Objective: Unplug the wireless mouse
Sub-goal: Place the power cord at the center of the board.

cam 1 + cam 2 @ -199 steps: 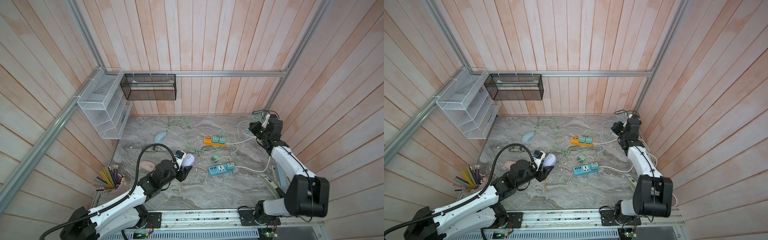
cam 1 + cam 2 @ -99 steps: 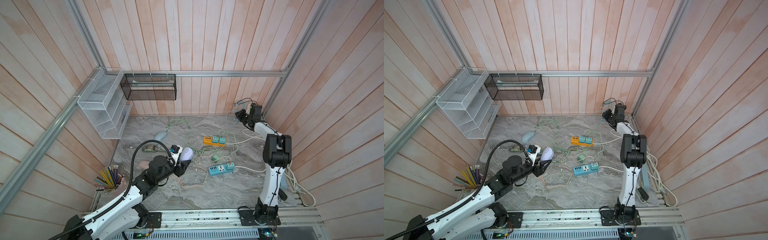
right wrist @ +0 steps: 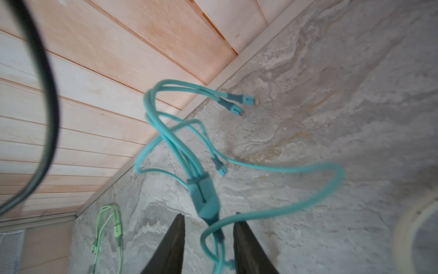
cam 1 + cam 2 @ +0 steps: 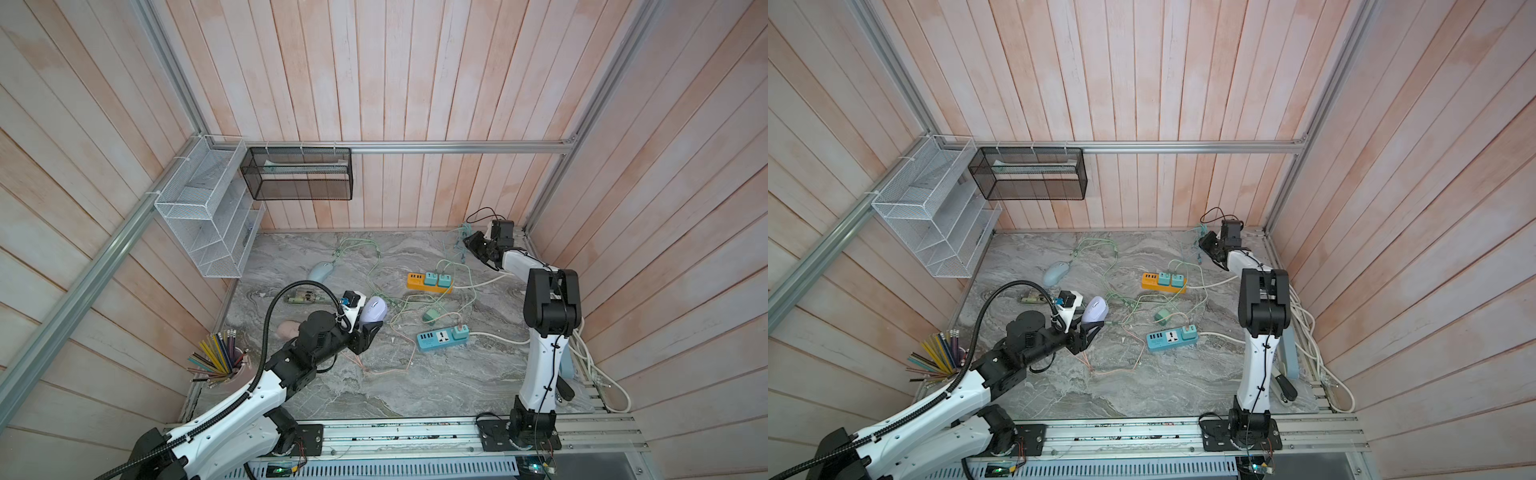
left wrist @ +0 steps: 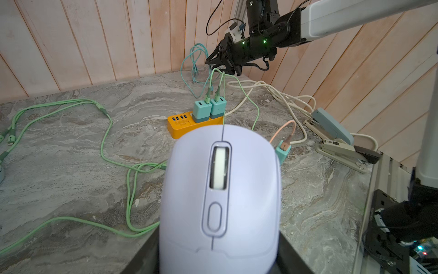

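The lavender wireless mouse (image 4: 372, 309) (image 4: 1094, 310) is held above the marble table, and my left gripper (image 4: 365, 329) (image 5: 218, 251) is shut on its sides. It fills the left wrist view, wheel upward, and I see no cable at it. My right gripper (image 4: 471, 241) (image 4: 1206, 243) (image 3: 209, 216) hovers at the far right corner by the wall. Its jaws stand apart. A blurred teal multi-head cable (image 3: 205, 197) (image 5: 194, 62) hangs loose between them, its splitter block just past the fingertips.
An orange power strip (image 4: 419, 281) with two teal chargers lies mid-table, and a blue power strip (image 4: 441, 338) lies nearer. Green cables (image 5: 104, 142) loop across the table. A pale blue mouse (image 4: 320, 271), a pencil cup (image 4: 220, 362) and staplers (image 5: 331, 129) sit at the edges.
My right arm swung to the far right corner with the teal cable, and its jaws have opened from shut. The left gripper lifted the mouse slightly and still holds it.
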Available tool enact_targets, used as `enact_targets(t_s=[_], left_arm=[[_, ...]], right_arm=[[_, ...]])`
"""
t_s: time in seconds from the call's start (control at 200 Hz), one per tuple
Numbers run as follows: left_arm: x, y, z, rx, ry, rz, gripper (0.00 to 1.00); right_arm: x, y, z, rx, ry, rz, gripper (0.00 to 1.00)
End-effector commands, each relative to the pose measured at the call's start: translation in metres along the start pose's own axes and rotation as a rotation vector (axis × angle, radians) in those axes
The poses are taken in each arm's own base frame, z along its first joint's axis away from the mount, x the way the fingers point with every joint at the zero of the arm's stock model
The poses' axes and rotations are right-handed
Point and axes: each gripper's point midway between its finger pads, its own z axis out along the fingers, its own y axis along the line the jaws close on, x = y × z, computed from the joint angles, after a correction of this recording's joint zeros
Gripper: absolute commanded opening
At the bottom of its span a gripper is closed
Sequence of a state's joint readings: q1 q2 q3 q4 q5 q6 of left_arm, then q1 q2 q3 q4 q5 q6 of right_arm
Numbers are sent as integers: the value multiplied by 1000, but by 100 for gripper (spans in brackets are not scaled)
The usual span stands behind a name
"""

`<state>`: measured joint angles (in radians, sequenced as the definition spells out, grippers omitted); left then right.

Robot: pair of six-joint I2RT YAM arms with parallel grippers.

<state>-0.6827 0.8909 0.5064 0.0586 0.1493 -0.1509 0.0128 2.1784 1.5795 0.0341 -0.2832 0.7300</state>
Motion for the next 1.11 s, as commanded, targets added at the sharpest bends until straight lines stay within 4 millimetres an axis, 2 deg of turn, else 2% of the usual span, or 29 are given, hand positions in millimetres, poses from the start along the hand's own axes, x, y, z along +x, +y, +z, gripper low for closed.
enact_targets(t_s=[0.0,0.165,0.325,0.425,0.59,0.75,0.905,1.1], left_arm=[[-7,0,-5,2,-32,2,30],[-6,0,-7,0,-34,-2,30],[-7,-1,-8,6,-35,-8,30],[-9,-2,-9,8,-40,-9,30],[-12,-3,-9,11,-46,-12,30],[-12,-3,-11,14,-46,-15,30],[-9,-4,-14,15,-37,-11,30],[-7,-2,-17,5,-39,-8,31]], right_arm=[[-25,23,-32,-10,-118,-49,38],[-34,31,-64,24,-213,-95,49],[-42,42,-95,30,-295,-137,49],[-48,45,-99,41,-305,-169,47],[-49,51,-77,39,-237,-203,48],[-57,40,-42,93,-207,-233,63],[-73,14,6,184,-141,-245,66],[-90,-20,40,245,-113,-222,64]])
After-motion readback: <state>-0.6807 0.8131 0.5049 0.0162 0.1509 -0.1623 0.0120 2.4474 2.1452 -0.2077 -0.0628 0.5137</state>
